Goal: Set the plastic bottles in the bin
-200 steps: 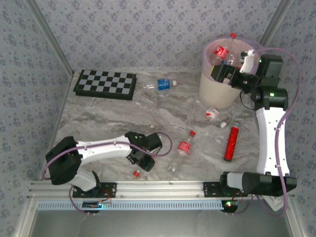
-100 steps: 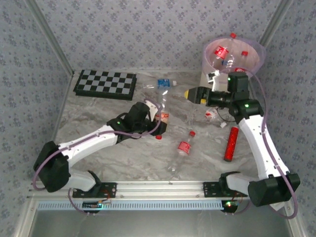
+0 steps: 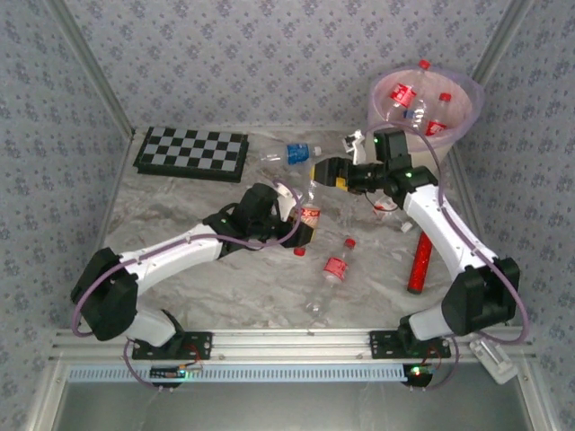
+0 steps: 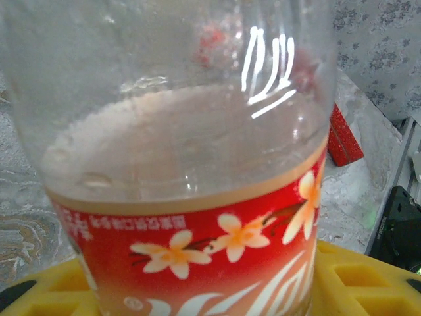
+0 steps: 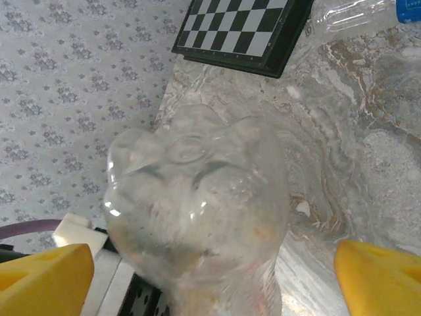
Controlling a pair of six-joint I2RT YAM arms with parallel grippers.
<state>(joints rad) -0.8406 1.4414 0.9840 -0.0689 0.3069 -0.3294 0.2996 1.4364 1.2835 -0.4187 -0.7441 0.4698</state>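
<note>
Near centre of table: loose bottle [image 3: 336,267] lying on its side, clear, red label, red cap pointing far-right. Left gripper [image 3: 303,224] closed on held bottle [image 3: 310,205] at its red label with flowers. This bottle is clear, tilted, red cap [image 3: 299,252] down, base up. Right gripper [image 3: 322,171] wide open, yellow fingers [image 5: 46,280] either side of base, not touching. Farther: blue-label bottle [image 3: 292,154] lying. Far right: bin [image 3: 375,97], pink liner, red-label bottles in bin [image 3: 402,93].
</note>
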